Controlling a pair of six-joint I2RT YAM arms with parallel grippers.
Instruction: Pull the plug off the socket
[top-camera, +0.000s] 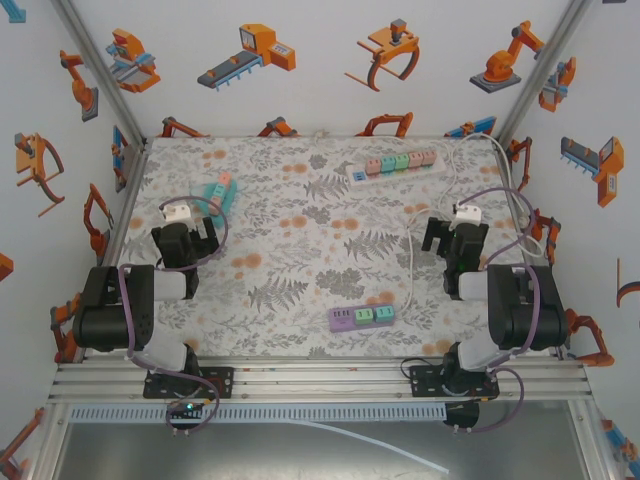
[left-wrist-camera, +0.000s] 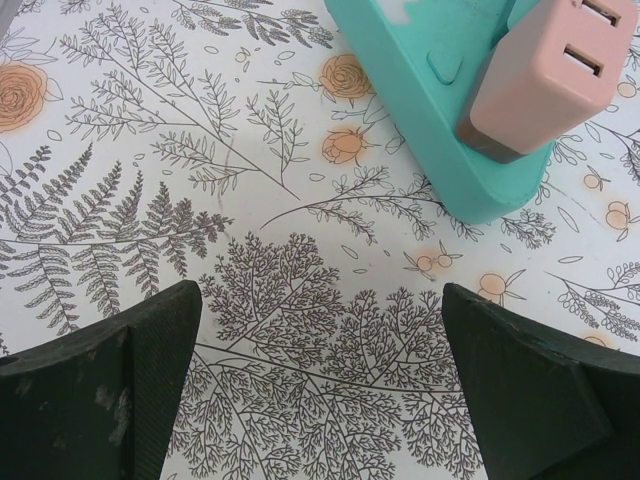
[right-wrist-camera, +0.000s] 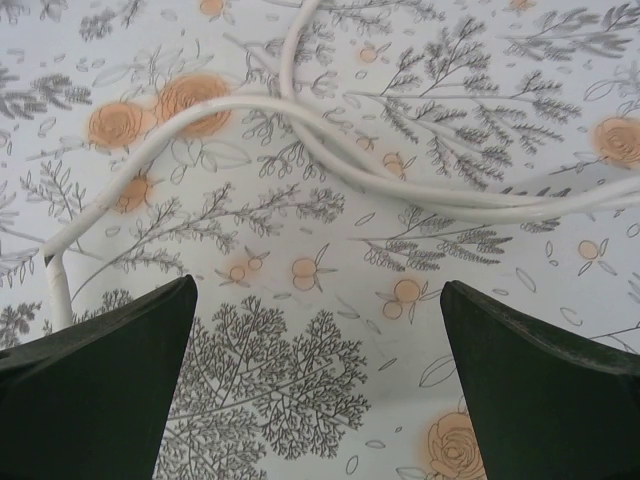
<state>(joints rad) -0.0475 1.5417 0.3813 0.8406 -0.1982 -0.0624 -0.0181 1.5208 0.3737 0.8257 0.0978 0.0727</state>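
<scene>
1. Left gripper (left-wrist-camera: 320, 292): my jaws are spread wide with nothing between them. The fingers (left-wrist-camera: 110, 390) are dark, matte, wedge-shaped blocks. The left one carries pale scuff marks. Below the gap lies the tablecloth (left-wrist-camera: 150, 200), a flat white sheet printed with grey fern fronds and orange roses.

2. Task item: the plug (left-wrist-camera: 545, 85) is a pink block of matte plastic with rounded corners. Two narrow slots are cut in its upper face, and a grey-brown band runs round its base. It is seated in the socket (left-wrist-camera: 420, 110), a smooth teal body with rounded edges and a small raised tab beside the plug. The pair lies on the cloth at the far left of the table, just beyond my left fingertips and slightly right of them, not touching either.

3. Right gripper (right-wrist-camera: 318, 283): my jaws are spread wide here too, gripping nothing. Beyond the fingertips a white cable (right-wrist-camera: 330, 130), round and smooth, runs across the cloth in curved strands that cross one another.

4. Other items: a white power strip (top-camera: 395, 165) carrying a row of pastel blocks lies at the far centre. A purple strip (top-camera: 362, 318) with green blocks lies at the near centre.
</scene>
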